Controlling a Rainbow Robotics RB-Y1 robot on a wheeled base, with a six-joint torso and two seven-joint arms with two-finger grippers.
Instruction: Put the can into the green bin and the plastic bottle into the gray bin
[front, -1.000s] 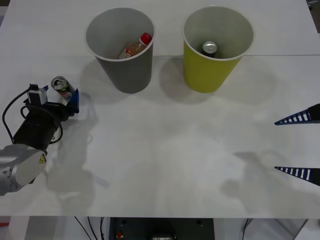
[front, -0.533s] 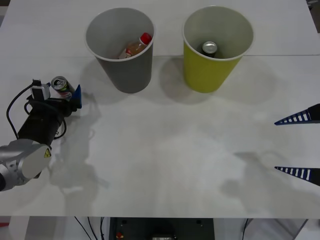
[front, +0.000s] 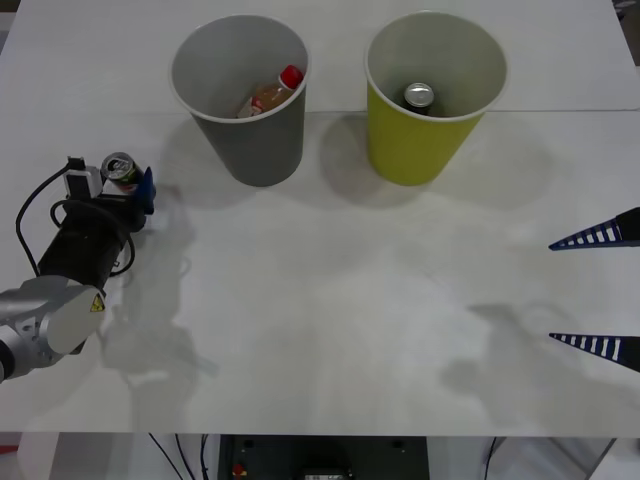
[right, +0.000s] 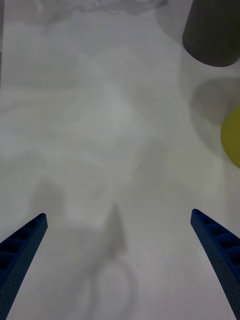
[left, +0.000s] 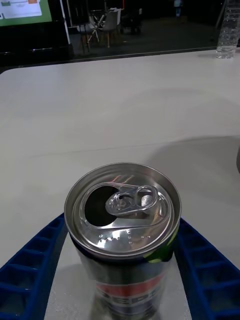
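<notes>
The left gripper (front: 135, 185) was closing its blue fingers around the slim dark silver-topped can (left: 123, 227); the logo was partly hidden.

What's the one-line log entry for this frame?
left gripper: closing on can, far left of table | right gripper: open, idle at right | bottle: in gray bin | green bin: holds another can

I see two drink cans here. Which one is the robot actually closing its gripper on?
The can at the table's left edge, between the left gripper fingers, with its logo showing. The other can sits inside the green bin.
</notes>
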